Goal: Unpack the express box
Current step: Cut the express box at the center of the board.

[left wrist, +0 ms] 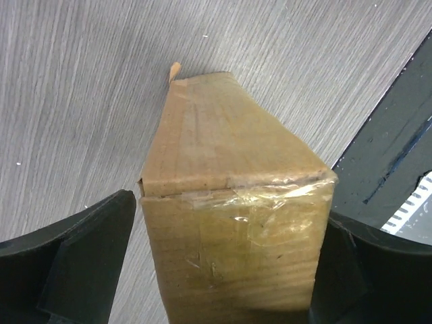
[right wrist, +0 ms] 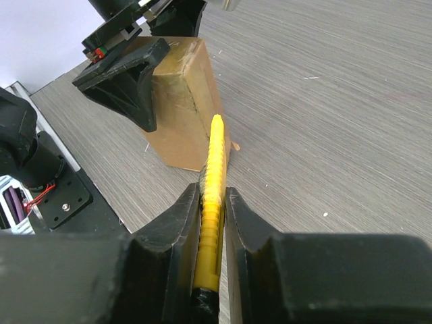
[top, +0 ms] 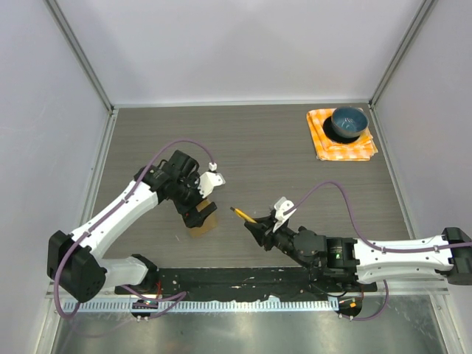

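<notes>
The express box [top: 206,225] is a small brown taped carton standing on end on the grey table. In the left wrist view the express box [left wrist: 229,202] fills the space between my left gripper's [left wrist: 233,212] jaws. The left finger stands a little apart from it, and the right finger is at its edge. My left gripper [top: 200,210] is open over the box from above. My right gripper [right wrist: 213,196] is shut on a yellow cutter [right wrist: 215,155], whose tip points at the express box [right wrist: 182,101]. From above, the cutter [top: 243,214] sits just right of the carton, held by the right gripper [top: 259,227].
A blue bowl [top: 347,122] sits on an orange checked cloth [top: 361,150] at the far right corner. A black base plate [top: 236,280] runs along the near edge. White walls enclose the table on three sides.
</notes>
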Controlling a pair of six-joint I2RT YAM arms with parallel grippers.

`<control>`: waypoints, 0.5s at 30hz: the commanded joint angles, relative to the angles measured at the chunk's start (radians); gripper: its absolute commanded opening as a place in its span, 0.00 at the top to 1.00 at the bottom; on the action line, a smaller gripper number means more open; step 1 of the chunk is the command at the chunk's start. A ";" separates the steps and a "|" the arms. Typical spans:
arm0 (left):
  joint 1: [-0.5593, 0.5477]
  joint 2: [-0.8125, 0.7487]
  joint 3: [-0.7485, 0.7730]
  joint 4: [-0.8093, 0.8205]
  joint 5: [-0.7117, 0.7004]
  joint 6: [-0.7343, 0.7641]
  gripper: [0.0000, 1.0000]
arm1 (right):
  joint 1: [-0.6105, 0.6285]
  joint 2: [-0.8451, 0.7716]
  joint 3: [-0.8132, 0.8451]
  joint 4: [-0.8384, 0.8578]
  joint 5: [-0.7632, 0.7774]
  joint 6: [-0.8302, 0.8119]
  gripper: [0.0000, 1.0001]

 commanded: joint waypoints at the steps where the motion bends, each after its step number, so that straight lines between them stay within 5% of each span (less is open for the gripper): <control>1: -0.002 -0.022 0.012 0.020 0.009 -0.004 0.00 | 0.003 0.005 0.022 0.047 -0.029 -0.007 0.99; 10: -0.002 -0.065 0.149 -0.093 0.045 0.020 0.00 | 0.003 0.035 0.077 0.012 -0.101 -0.025 0.99; 15: -0.002 -0.100 0.286 -0.216 0.217 0.098 0.00 | 0.001 0.048 0.123 -0.020 -0.151 -0.033 0.99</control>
